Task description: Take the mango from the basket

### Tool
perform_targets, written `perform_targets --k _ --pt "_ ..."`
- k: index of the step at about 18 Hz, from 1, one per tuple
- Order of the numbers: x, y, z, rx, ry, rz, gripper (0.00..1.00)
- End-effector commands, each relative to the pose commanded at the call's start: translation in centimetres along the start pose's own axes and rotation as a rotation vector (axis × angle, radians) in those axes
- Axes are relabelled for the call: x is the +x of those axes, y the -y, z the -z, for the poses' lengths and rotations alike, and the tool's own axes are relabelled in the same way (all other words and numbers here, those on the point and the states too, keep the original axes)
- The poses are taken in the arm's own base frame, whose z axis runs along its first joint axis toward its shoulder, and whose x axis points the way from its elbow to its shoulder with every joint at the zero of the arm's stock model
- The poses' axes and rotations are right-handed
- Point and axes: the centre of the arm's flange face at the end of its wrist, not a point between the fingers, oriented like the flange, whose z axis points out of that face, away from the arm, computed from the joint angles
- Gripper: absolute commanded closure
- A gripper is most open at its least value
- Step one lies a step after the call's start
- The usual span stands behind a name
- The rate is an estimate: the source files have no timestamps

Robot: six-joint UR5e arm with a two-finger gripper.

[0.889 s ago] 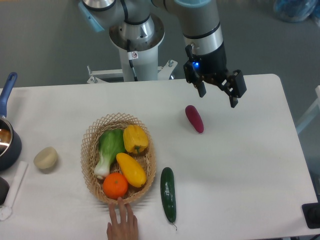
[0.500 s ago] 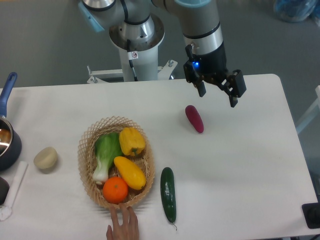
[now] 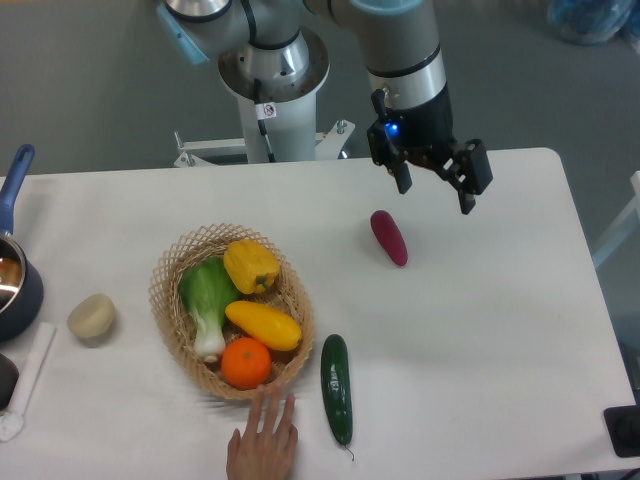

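White bench [image 3: 480, 330] fills the view, and the pincer [image 3: 434, 187] hangs over its far edge, fingers spread apart and holding nothing. Well off to the pincer's lower left sits the basket [image 3: 168, 272], with the mango [image 3: 263, 325] lying across it between a yellow pepper [image 3: 250, 266], a bok choy [image 3: 205, 296] and an orange [image 3: 246, 362]. A hand [image 3: 263, 444] touches the basket's near rim. Just below the pincer lies a purple eggplant [image 3: 389, 237]; a cucumber [image 3: 336, 387] lies beside the basket.
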Motion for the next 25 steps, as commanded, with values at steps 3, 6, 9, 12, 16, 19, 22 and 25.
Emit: perform_targets --k 3,6,9,12,16,19,22,25 --pt "0.4 0.2 -0.5 -0.004 -0.012 0.063 0.00" --pt "0.8 0.4 -0.9 -0.006 -0.021 0.167 0.00" --pt "1.2 0.6 -1.4 0.011 -0.041 0.204 0.00" --pt "1.6 1.4 -2.0 0.058 -0.079 0.301 0.00" --pt "2.7 1.4 -3.6 0.101 -0.029 0.309 0.00" --pt "3.9 1.3 -5.1 0.110 -0.001 0.308 0.00" --pt "4.5 2.4 -6.0 0.106 -0.020 0.278 0.00" --pt "4.8 3.2 -7.1 0.097 -0.044 0.154 0.00"
